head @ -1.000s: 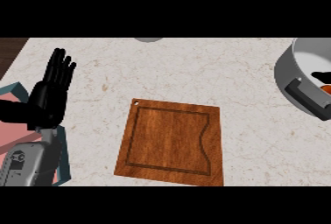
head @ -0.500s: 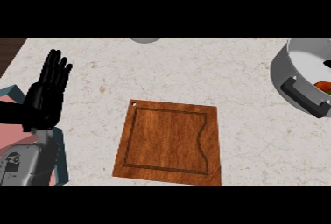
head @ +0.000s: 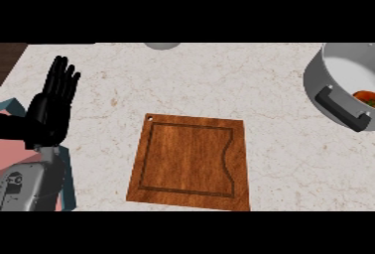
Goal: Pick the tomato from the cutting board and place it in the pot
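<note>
Look: the little round red tomato (head: 363, 95) sits inside the big grey metal pot (head: 315, 79), far right of the frame. The brown wooden cutting board (head: 190, 161) holds nothing. Your black left hand (head: 51, 106) rests far left, fingers straight and apart, well away from the tomato. Your right hand does not show.

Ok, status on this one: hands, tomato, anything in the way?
Left hand open, resting at view's left; right hand not in view. Red tomato off the brown wooden cutting board, inside the grey metal pot. Nothing in the way.

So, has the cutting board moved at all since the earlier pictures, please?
No; the cutting board keeps its place left of the pot.
</note>
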Tool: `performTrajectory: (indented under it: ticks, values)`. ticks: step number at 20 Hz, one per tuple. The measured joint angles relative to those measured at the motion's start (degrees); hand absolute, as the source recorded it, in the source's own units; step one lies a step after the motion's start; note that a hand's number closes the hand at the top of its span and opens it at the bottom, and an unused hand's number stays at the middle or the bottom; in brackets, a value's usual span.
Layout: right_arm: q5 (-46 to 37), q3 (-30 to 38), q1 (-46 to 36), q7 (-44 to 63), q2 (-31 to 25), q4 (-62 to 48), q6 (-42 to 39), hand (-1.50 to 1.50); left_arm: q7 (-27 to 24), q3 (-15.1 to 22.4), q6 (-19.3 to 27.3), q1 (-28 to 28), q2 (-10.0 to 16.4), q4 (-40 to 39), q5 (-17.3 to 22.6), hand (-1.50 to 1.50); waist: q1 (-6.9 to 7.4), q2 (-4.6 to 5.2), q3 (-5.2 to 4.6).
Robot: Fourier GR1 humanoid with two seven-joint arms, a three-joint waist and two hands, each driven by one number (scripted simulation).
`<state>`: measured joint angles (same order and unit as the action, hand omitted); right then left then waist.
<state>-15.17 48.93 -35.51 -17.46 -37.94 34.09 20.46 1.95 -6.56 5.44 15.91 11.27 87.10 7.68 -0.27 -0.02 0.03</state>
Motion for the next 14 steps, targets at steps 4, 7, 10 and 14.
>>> performTrajectory:
  ticks: [4,7,10,14]
  values:
    - [4.12,2.13,4.63,-2.96,-2.57,0.21,-2.85,-1.50,0.13,0.20,-0.30,-0.92,-0.13,1.03,-0.21,0.00,0.17,0.03,0.01]
    - [7.20,3.65,8.69,-3.83,-4.00,1.72,-5.64,-1.50,0.97,-0.12,-0.28,-0.49,0.31,1.60,-0.34,0.00,0.03,-0.01,0.00]
    - [9.86,3.97,11.94,-4.87,-4.32,2.60,-7.06,-1.50,0.17,-0.43,-0.75,-0.60,0.06,0.64,-0.23,0.00,0.06,0.00,-0.02]
    - [13.23,5.49,15.74,-7.37,-7.04,0.49,-10.57,-1.50,0.25,0.19,-0.29,-0.81,-0.85,1.03,-0.83,0.00,0.14,0.03,0.01]
